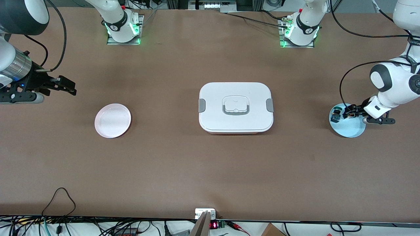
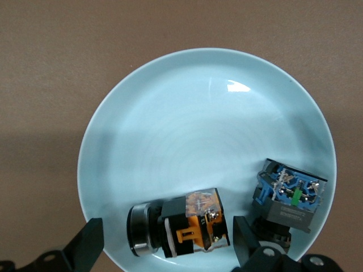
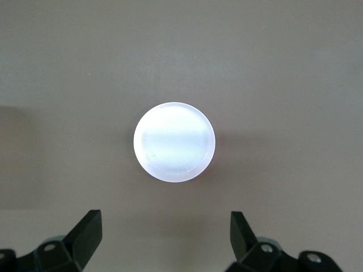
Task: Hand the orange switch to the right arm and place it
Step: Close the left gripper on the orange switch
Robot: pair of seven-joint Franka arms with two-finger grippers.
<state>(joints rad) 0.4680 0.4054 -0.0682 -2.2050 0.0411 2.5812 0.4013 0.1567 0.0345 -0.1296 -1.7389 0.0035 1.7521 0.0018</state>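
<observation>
You were at the pickup step: the orange switch (image 2: 187, 224) lay on the blue plate (image 2: 170, 113) at the left arm's end of the desk, framed by the empty, wide-open left claw (image 2: 170, 249); next, judge a close. The right claw (image 1: 67, 86) waited, spread wide and empty, near the pink plate (image 1: 112, 120)

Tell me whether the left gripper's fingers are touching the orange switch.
Apart. The left wrist view shows the left gripper open, its fingers flanking the orange switch on the blue plate with gaps either side.
</observation>
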